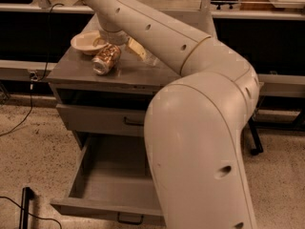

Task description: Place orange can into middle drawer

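Grey surface (138,75) is carrying the orange can (106,59), its long axis slanting toward me; my pincer (112,42) is sitting right above it, its grip wide open, and the middle drawer (112,173) is lying open below.

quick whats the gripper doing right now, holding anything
Gripper: right at the orange can on the cabinet top, beside the bowl; wide open, not holding the can.

The orange can (106,59), brown-gold label with a shiny silver end, lies tipped over on the cabinet top (76,73) at around 10 o'clock. The gripper (113,43) sits right at its upper end. The middle drawer (114,175), a grey tray with a black handle, is pulled wide open at 7 o'clock.
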`<action>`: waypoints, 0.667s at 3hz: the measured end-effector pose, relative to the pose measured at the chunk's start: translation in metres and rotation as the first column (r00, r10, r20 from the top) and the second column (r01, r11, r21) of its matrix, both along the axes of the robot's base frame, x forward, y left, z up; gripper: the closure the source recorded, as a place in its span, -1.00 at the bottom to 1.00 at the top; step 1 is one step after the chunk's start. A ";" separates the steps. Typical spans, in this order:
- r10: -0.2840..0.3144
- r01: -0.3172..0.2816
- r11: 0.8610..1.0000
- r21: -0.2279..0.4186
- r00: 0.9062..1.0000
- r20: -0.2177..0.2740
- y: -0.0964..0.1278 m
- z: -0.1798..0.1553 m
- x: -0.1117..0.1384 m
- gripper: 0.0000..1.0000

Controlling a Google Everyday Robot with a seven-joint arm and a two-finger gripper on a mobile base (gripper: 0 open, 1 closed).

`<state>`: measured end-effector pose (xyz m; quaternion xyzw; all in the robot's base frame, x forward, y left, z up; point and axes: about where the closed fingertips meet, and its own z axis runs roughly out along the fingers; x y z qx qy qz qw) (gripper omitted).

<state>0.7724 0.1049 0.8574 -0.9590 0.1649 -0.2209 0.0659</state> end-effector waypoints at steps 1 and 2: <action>0.012 -0.011 0.999 0.041 1.000 -0.023 0.006 -0.015 0.008 -1.00; 0.036 -0.033 0.997 0.066 0.998 -0.046 0.016 -0.026 0.006 -0.75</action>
